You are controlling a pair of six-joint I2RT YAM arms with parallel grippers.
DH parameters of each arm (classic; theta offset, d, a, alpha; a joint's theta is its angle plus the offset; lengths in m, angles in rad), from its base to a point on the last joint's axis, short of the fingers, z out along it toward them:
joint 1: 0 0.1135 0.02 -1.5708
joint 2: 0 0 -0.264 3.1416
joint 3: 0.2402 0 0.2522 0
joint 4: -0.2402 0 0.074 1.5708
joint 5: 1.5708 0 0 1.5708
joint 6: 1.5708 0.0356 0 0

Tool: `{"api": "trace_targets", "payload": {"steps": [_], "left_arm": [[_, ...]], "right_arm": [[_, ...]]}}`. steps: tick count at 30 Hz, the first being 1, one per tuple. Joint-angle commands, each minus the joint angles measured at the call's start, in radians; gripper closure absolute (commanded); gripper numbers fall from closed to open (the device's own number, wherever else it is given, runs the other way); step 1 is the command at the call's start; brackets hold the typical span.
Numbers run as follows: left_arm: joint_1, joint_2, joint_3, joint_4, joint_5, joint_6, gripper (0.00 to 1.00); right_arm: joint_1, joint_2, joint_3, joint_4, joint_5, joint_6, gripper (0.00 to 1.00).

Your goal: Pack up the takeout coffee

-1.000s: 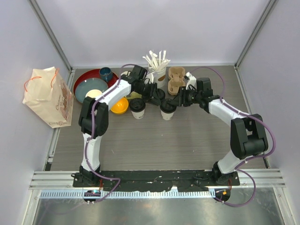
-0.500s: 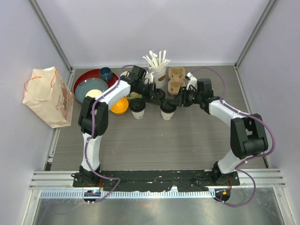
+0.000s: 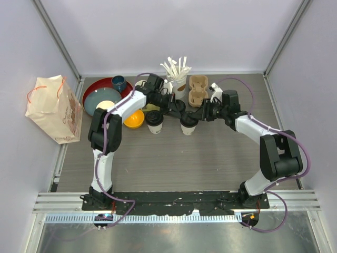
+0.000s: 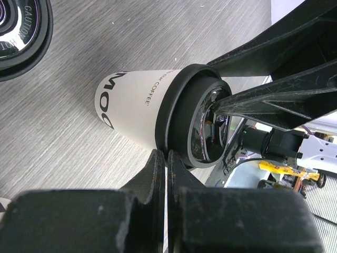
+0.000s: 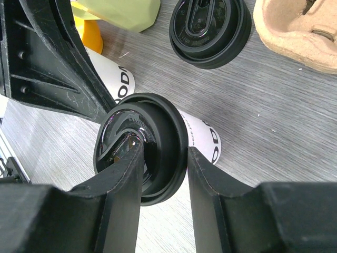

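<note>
Arms reach inward, the left arm (image 3: 113, 118) and right arm (image 3: 258, 132) meeting at the back of the grey tabletop (image 3: 184, 163) between pale walls (image 3: 158, 31). One lidded cup (image 3: 188, 124) stands there, the other cup (image 3: 154, 121) just beside it. The right claw (image 5: 164, 150) appears clamped across the first cup's black lid (image 5: 160, 121). The left claw (image 4: 166, 155), fingers together, lies at that lid's rim.

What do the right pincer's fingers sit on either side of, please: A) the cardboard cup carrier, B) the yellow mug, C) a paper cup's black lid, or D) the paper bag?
C: the right wrist view shows the right pincer with one finger each side of the black lid.
</note>
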Motion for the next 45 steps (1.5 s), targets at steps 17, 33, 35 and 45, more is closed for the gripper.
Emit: {"api": "trace_targets", "payload": {"steps": [17, 33, 35, 45], "left_arm": [[-0.038, 0.158, 0.025, -0.17, -0.362, 0.27, 1.0], [-0.03, 0.003, 0.168, -0.205, -0.166, 0.238, 0.76], [-0.024, 0.0, 0.201, -0.214, -0.137, 0.224, 0.75], [0.008, -0.02, 0.295, -0.289, -0.083, 0.228, 0.66]], "right_arm": [[0.022, -0.008, -0.072, -0.043, 0.063, -0.002, 0.59], [0.022, -0.041, -0.052, -0.058, 0.081, -0.003, 0.59], [0.022, -0.046, -0.047, -0.087, 0.083, -0.002, 0.59], [0.022, -0.047, -0.001, -0.146, 0.089, -0.011, 0.58]]}}
